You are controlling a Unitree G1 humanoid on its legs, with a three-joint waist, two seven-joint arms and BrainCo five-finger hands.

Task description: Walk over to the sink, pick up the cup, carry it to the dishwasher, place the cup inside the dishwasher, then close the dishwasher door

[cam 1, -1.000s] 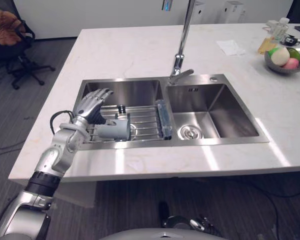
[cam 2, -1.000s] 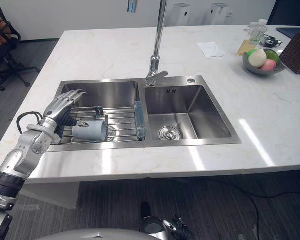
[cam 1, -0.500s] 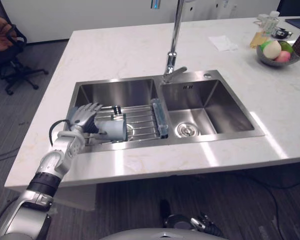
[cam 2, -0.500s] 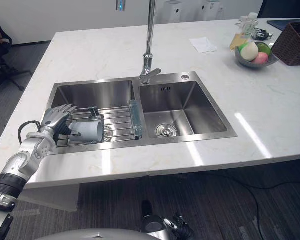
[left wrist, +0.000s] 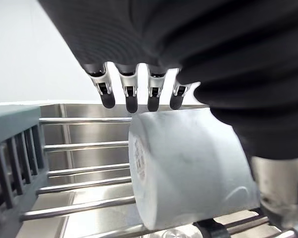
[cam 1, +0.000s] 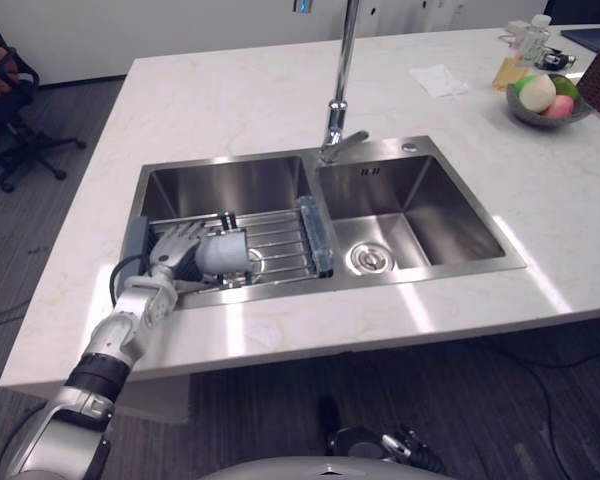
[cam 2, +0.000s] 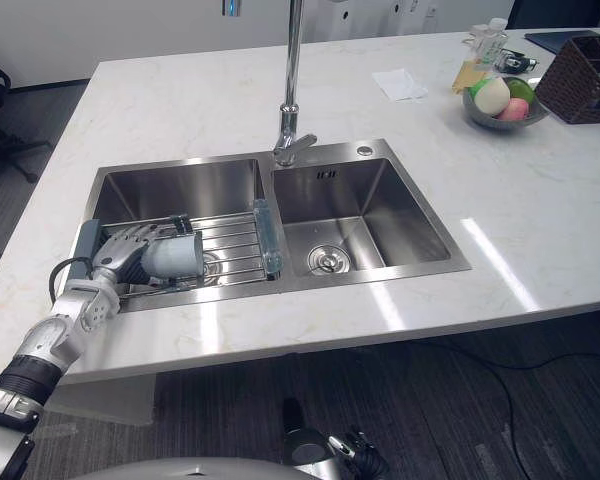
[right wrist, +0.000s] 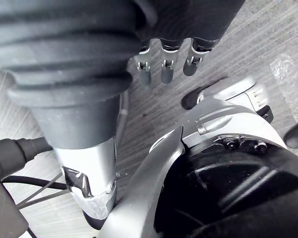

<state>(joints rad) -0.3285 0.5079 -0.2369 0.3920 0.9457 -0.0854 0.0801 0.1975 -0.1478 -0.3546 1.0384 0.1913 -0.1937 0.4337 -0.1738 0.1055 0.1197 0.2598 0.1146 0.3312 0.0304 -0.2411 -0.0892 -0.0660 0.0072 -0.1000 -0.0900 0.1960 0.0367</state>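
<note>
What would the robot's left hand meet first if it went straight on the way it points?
The cup, lying on its side on the wire rack; the left hand seems right at it, contact unclear.

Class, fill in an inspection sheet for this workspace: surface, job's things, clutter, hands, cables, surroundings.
surface: pale marble counter with a double steel sink.
job's things: grey cup lying on its side on the wire rack in the sink's left basin.
clutter: fruit bowl, napkin, wicker basket at the far right.
hands: left hand open, fingers over the cup; right hand hangs open above the floor.
cables: nothing seen on the counter.
surroundings: office chair, dark floor.
</note>
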